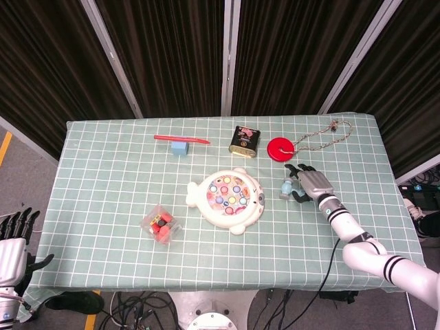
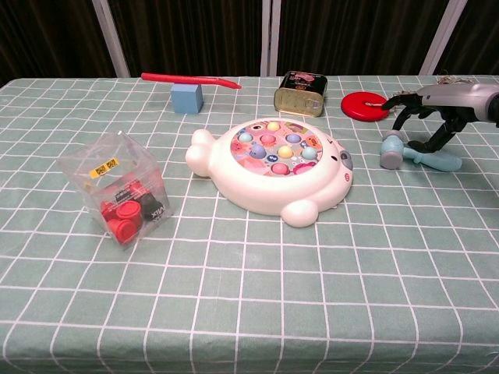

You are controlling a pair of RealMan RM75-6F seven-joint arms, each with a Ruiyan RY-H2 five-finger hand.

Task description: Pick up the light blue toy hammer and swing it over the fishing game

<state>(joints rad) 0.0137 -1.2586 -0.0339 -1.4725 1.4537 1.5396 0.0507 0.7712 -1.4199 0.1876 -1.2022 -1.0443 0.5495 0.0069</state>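
Note:
The light blue toy hammer (image 2: 419, 157) lies on the tablecloth to the right of the fishing game (image 2: 273, 167), head toward the game. In the head view only the hammer's head (image 1: 287, 187) shows beside the white fish-shaped game (image 1: 228, 198). My right hand (image 1: 309, 184) hovers over the handle, fingers spread and arched down around it (image 2: 437, 109), and it does not grip the handle. My left hand (image 1: 12, 244) hangs off the table at the lower left with its fingers apart, holding nothing.
A clear box of red and black pieces (image 2: 121, 187) stands left of the game. A blue cube (image 2: 187, 98), a red stick (image 2: 191, 79) and a tin can (image 2: 300, 93) sit at the back. A red disc with a cord (image 2: 366, 105) lies just behind the hammer.

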